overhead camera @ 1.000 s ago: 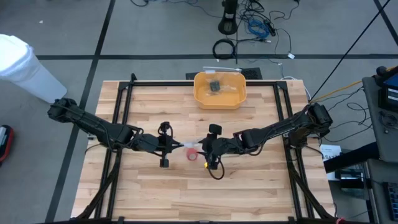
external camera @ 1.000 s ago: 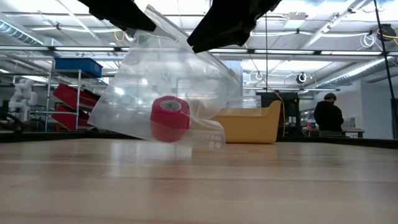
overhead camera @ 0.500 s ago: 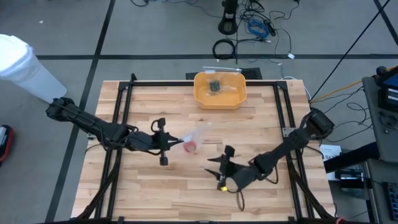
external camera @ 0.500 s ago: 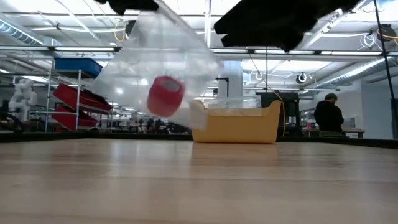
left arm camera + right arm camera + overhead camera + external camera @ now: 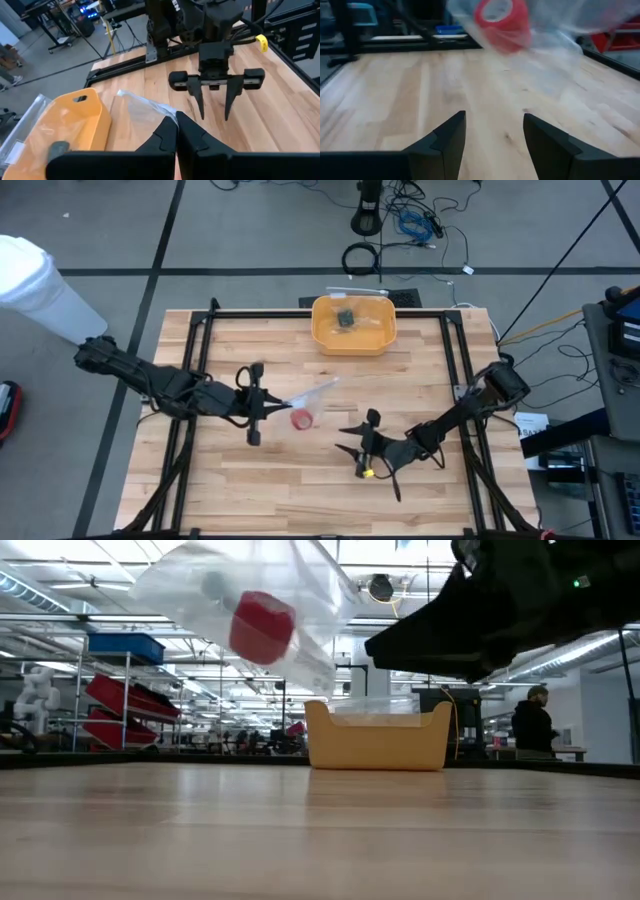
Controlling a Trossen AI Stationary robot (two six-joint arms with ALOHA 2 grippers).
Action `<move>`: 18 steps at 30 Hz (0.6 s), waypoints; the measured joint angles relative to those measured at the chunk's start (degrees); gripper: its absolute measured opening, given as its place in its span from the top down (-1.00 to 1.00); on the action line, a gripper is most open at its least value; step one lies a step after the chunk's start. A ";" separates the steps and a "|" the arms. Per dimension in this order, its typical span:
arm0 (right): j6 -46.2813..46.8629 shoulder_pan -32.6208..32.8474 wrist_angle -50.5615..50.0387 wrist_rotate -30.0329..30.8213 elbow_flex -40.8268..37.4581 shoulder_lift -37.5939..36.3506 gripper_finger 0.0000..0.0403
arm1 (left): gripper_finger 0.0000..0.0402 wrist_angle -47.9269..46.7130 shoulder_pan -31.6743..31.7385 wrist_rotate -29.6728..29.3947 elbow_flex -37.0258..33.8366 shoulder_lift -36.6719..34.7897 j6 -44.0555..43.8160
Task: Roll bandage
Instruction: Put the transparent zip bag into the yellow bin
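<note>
High view: left gripper (image 5: pixel 262 406) jaws pinch clear bag (image 5: pixel 250 615) aloft, red bandage (image 5: pixel 262 628) roll inside; right gripper (image 5: pixel 352 443) jaws wide, empty.

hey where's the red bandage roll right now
The bandage is a red roll inside the clear plastic bag, which the left gripper holds lifted above the table's middle, in front of the yellow bin.

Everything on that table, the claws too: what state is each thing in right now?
Plastic bag: lifted off the table, hanging from the left gripper.
Bandage: rolled up, inside the bag.
Left gripper: shut on the bag's edge.
Right gripper: open, empty, apart from the bag.
Yellow bin: upright at the table's far edge, small items inside.
</note>
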 joint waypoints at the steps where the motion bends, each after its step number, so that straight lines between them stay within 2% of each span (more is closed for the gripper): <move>1: 0.19 -0.09 0.03 0.29 -0.06 0.00 0.08 | 1.00 -1.28 0.00 0.00 0.98 0.00 -0.07; 4: -2.13 -2.57 1.94 2.28 -0.22 0.19 0.08 | 1.00 -2.86 -0.02 0.05 2.40 0.00 -1.39; 6: -5.49 -5.68 3.34 0.61 -0.22 0.28 0.08 | 1.00 -2.73 -0.02 -0.01 2.66 0.00 -1.40; 10: -8.35 -12.65 5.09 -10.44 -0.22 0.35 0.08 | 1.00 -2.64 -0.02 -0.24 2.83 0.02 -1.41; 15: -12.04 -18.65 5.15 -20.67 -0.22 0.35 0.08 | 1.00 -2.79 -0.02 -0.24 2.83 -0.06 -1.07; 18: -12.65 -21.53 7.10 -33.15 -0.22 0.37 0.08 | 1.00 -3.68 -0.02 -0.24 2.87 -0.20 -1.05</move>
